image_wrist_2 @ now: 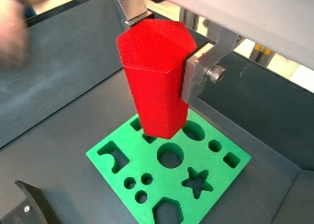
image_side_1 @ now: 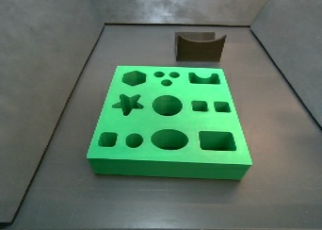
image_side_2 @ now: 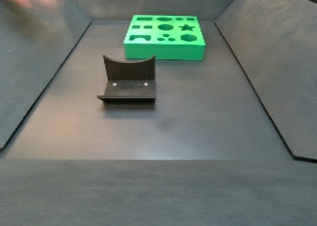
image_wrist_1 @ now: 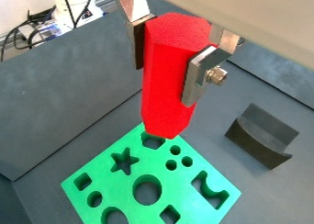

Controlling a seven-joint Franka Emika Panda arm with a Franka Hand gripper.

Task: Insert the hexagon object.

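My gripper [image_wrist_1: 170,67] is shut on the hexagon object [image_wrist_1: 166,76], a tall matte red prism held upright between the silver fingers [image_wrist_1: 200,78]. It shows in both wrist views, the gripper [image_wrist_2: 160,58] clamping the peg [image_wrist_2: 157,81] near its top. The peg's lower end hangs above one corner of the green board [image_wrist_1: 138,140], clear of it. The board [image_wrist_2: 135,140] has several shaped holes, including a star and circles. In both side views the board [image_side_1: 138,121] lies flat on the floor [image_side_2: 168,49]; gripper and peg are out of view there.
The fixture, a dark grey bracket with a curved cut, stands on the floor apart from the board [image_wrist_1: 262,134] [image_wrist_2: 31,205] [image_side_1: 199,45] [image_side_2: 128,81]. Dark sloping walls [image_side_1: 75,102] enclose the grey floor [image_side_2: 173,128]. Cables lie outside the wall [image_wrist_1: 37,30].
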